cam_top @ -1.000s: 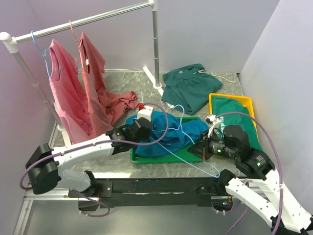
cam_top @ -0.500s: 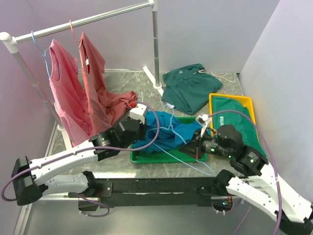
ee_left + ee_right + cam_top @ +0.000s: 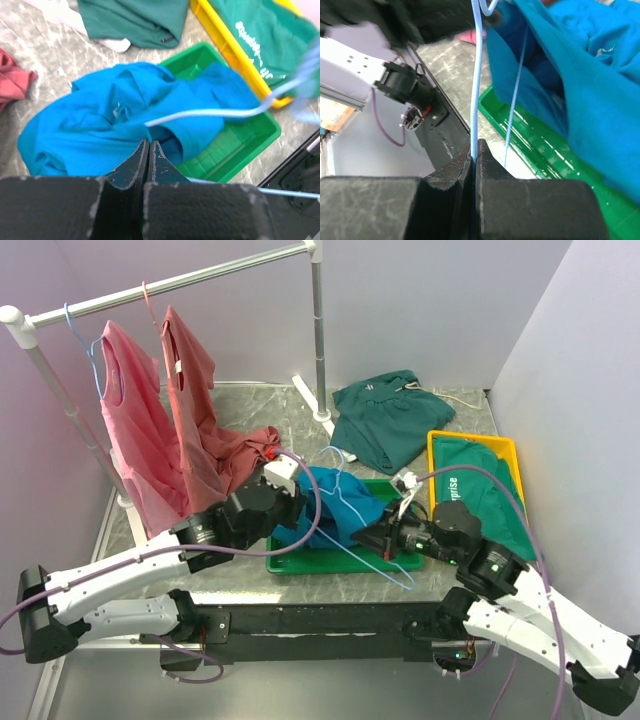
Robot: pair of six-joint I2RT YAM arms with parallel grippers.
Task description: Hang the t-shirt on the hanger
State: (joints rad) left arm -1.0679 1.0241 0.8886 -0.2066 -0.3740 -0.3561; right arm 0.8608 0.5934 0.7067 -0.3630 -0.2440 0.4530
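Both jaws are closed: the left gripper pinches t-shirt fabric at its tips; the right gripper clamps the hanger wire, which runs ahead into the t-shirt.

The marbled table holds a green tray, yellow tray, dark-green shirt.

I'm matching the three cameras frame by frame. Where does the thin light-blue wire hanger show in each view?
Top external: thin light-blue wire hanger at centre, slanting across the teal-blue t-shirt.
Left wrist: pale wire crossing the middle, left to right, above the t-shirt.
Right wrist: upright wire left of centre, pinched in the right gripper.
Shared landmark: green plastic tray.
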